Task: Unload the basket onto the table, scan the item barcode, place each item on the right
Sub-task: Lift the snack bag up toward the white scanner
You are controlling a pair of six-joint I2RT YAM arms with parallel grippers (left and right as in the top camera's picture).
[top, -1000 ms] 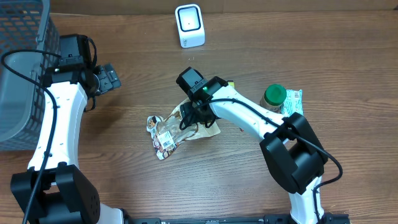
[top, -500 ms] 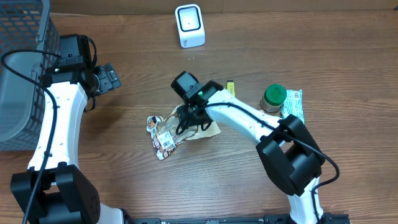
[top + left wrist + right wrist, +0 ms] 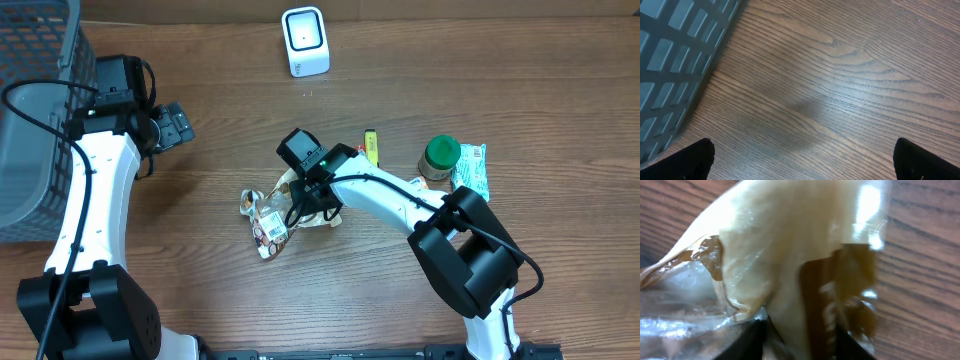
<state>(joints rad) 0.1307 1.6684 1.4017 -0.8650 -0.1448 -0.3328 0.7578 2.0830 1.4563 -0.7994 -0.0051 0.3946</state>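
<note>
At mid-table (image 3: 200, 290), with small items close by on the right, the right gripper (image 3: 312, 200) pinches the snack packet (image 3: 266, 222); far left beside the basket (image 3: 25, 60), the left gripper (image 3: 185, 128) gapes empty.

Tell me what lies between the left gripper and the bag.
Nothing: only bare table separates the left gripper from the bag, as the overhead view shows.

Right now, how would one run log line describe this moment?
stage: pickup | right jaws: around snack bag, grip unclear | left jaws: open, beside basket | scanner: apart from bag, scan not yet done
</note>
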